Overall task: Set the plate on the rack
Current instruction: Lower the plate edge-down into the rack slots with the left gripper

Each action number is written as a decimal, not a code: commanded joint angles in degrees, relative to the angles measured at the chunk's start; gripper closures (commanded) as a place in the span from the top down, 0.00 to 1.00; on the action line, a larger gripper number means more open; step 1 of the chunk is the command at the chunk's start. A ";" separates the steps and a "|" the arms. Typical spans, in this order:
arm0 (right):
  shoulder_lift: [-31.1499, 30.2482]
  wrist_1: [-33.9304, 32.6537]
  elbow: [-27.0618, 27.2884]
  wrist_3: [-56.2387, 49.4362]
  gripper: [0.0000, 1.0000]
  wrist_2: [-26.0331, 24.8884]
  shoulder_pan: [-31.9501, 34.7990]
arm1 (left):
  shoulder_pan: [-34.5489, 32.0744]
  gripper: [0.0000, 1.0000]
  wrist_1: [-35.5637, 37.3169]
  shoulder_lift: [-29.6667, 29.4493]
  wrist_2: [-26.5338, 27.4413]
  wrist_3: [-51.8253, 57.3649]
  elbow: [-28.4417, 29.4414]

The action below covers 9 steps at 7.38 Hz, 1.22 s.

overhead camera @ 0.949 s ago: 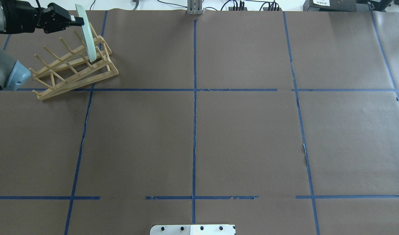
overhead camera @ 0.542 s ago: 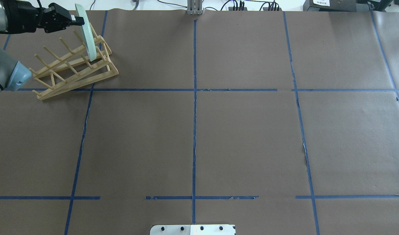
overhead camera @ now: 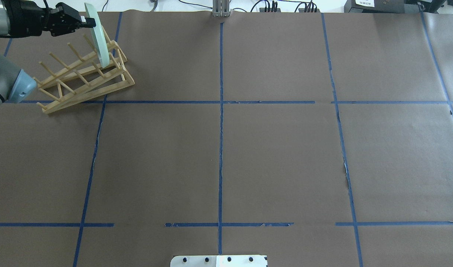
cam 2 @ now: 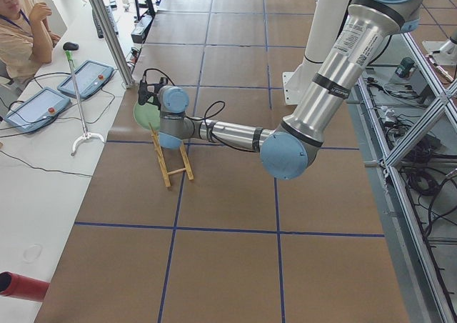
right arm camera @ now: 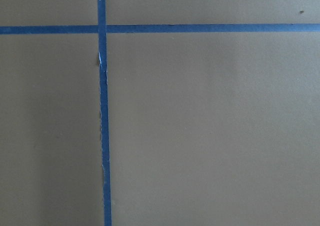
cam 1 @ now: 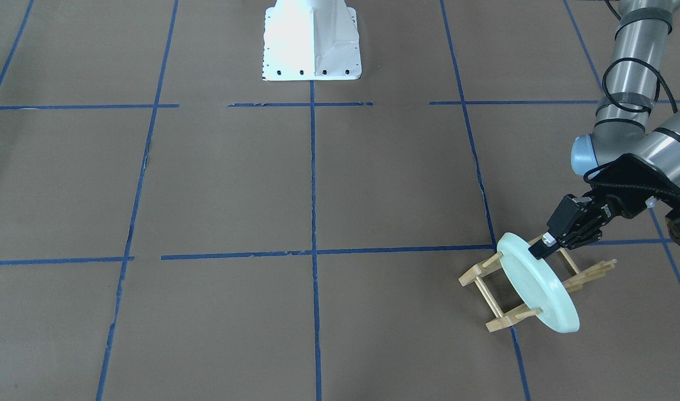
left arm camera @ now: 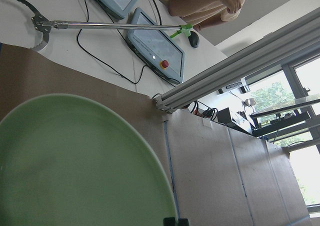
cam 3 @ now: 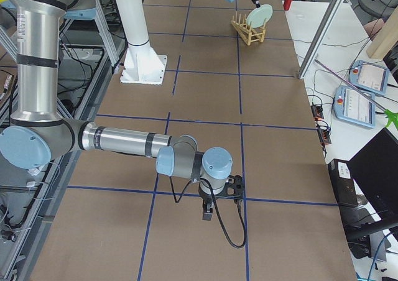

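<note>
Upper left in the overhead view, my left gripper (overhead camera: 88, 23) clamps the plate (overhead camera: 98, 40) by its top rim — on edge, to slot between the pegs of the rack (overhead camera: 111, 90).

Overhead from behind, front camera opposite looking down, both share rack (cam 1: 473, 274)
</note>
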 commanded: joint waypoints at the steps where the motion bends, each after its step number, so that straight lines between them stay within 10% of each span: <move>1: 0.00 0.02 0.00 0.00 1.00 0.00 0.00 | -0.03 0.66 0.00 0.02 0.02 0.01 -0.01; 6: 0.00 0.02 0.00 0.00 1.00 0.00 0.00 | -4.05 0.77 0.26 -0.94 -0.77 -0.43 -1.93; 9: 0.00 0.02 0.00 0.00 1.00 0.00 0.00 | -12.84 0.77 4.80 1.50 -12.86 0.35 -7.46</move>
